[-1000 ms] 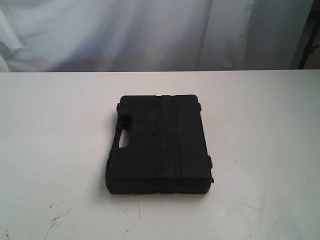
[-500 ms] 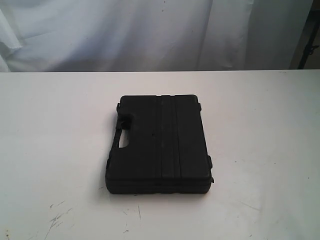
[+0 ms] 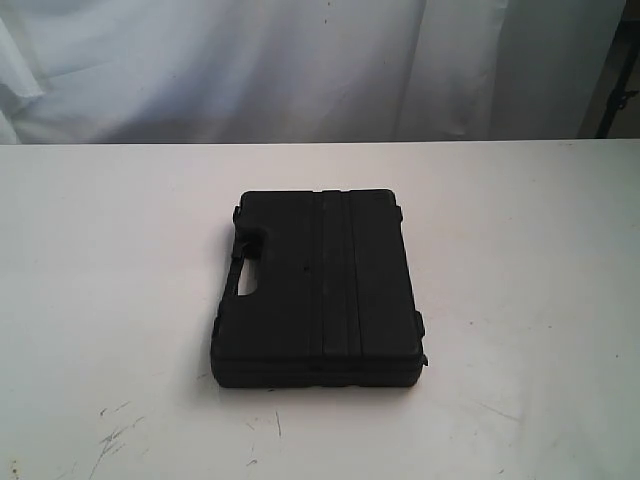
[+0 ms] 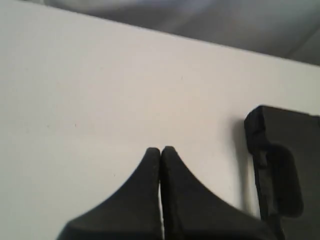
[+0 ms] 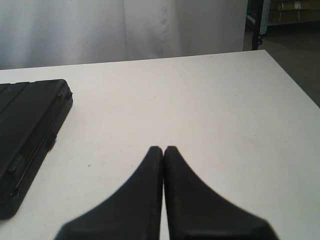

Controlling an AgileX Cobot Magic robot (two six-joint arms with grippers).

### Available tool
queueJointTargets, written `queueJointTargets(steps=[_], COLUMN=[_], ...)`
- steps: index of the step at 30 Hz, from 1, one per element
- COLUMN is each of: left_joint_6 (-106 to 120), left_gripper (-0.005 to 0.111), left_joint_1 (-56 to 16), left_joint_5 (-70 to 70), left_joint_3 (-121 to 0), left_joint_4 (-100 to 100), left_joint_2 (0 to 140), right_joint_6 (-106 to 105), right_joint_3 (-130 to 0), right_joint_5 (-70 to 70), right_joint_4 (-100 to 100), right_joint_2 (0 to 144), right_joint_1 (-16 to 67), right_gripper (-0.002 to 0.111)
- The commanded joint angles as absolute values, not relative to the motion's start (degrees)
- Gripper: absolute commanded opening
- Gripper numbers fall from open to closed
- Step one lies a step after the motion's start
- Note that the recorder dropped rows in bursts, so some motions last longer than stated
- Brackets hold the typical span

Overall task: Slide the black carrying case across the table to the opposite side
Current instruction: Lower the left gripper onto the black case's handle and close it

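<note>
The black carrying case (image 3: 318, 290) lies flat and closed in the middle of the exterior frame, on the white desk (image 3: 520, 250), well apart from every edge. Its long axis runs, as I judge it, from the bottom of the frame toward the top, the same way as the raised ribs on its lid. The handle cut-out (image 3: 245, 280) is on the side of the case that faces the left of the frame.

Nothing touches the case. The left pincer (image 4: 161, 150) has its two tips pressed together and holds nothing. The right pincer (image 5: 163, 149) is the same, tips together and empty. Each one is above bare desk, with the case off to one side of it and a gap of white surface between. So the case lies between your two arms, and each arm faces one long side of it. Which arm is nearer, I cannot tell surely.

The exterior view shows you the whole case but no arm at all. The left wrist view shows only the handle corner of the case. The right wrist view shows the plain long side with small latches, and also the desk edge beyond. For a sideways slide, I think the left pincer must first open and come to the handle side.
</note>
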State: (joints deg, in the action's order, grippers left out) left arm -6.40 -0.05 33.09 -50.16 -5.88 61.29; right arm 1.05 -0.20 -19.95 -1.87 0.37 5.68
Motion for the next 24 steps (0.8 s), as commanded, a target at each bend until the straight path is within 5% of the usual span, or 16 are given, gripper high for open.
queueJointTargets(steps=[1, 19, 24], left_joint_6=[-2.9, -9.2, -10.5], left_gripper=[0.000, 0.000, 0.012], left_joint_1=[-2.4, -21.1, -21.6], left_joint_5=[37.7, 45.3, 45.2], left_joint_3=[-55.3, -74.6, -77.3], left_joint_4=[-8.6, -3.7, -4.1], left_joint_2=[69.7, 100.0, 105.3], right_joint_6=[0.6, 0.7, 0.7], right_joint_3=[0.0, 0.0, 0.0], right_joint_5=[-19.8, -19.8, -19.8], right_joint_4=[-1.3, -1.3, -1.3], right_joint_2=[0.0, 0.0, 0.0], right_joint_1=[5.3, 5.3, 5.3], right_gripper=[0.000, 0.000, 0.000])
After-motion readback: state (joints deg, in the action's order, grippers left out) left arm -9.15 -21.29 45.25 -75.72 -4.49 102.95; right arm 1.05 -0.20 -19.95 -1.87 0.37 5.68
